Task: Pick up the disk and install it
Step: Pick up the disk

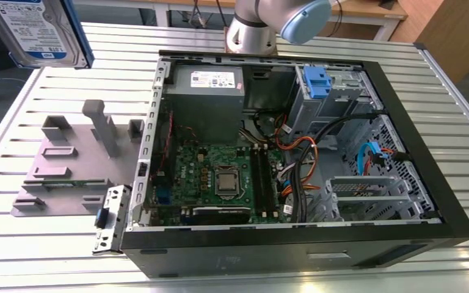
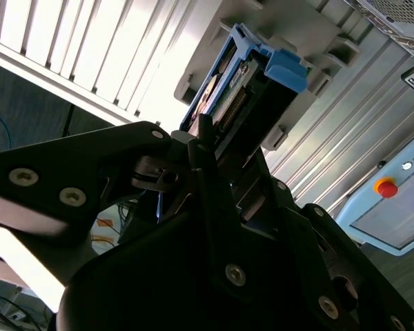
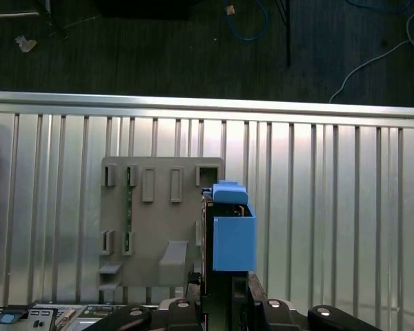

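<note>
Disk (image 1: 43, 30) aloft at exterior view's left, well apart from open case (image 1: 300, 152). End effector (image 2: 214, 162) pinching one end; long axis runs straight out from fingers, blue tab (image 2: 286, 69) farthest. Grey holder (image 3: 159, 221) on counter (image 1: 430, 79) below.

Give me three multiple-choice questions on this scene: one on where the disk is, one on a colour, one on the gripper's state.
1. Where is the disk? A: inside the computer case. B: flat on the grey fixture. C: raised at the exterior view's upper left.
2. Its carrier is: A: blue. B: red. C: yellow.
3. The gripper is: A: open. B: shut on the disk. C: shut on a cable.

Answers: 1 C, it hangs clear of the table. 2 A, the blue frame shows in both wrist views. 3 B, the fingers clamp it in the second wrist view.
</note>
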{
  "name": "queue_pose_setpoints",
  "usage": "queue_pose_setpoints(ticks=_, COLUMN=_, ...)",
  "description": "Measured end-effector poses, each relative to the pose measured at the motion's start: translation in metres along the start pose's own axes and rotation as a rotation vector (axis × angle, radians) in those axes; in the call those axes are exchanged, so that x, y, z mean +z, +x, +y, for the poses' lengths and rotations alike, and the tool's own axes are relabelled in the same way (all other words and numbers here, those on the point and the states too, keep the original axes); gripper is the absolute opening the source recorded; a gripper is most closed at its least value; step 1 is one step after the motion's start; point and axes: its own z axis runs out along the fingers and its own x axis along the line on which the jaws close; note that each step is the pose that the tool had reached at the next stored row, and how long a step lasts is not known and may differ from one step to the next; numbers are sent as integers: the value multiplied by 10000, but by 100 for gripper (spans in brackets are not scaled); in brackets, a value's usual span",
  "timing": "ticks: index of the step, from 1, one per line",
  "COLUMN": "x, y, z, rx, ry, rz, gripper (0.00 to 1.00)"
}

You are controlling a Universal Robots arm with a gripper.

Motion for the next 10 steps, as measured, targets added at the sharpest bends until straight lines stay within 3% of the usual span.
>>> queue_pose_setpoints(ticks=10, x=-2, y=1, z=-66, rx=1, ry=0, rz=0, gripper=35)
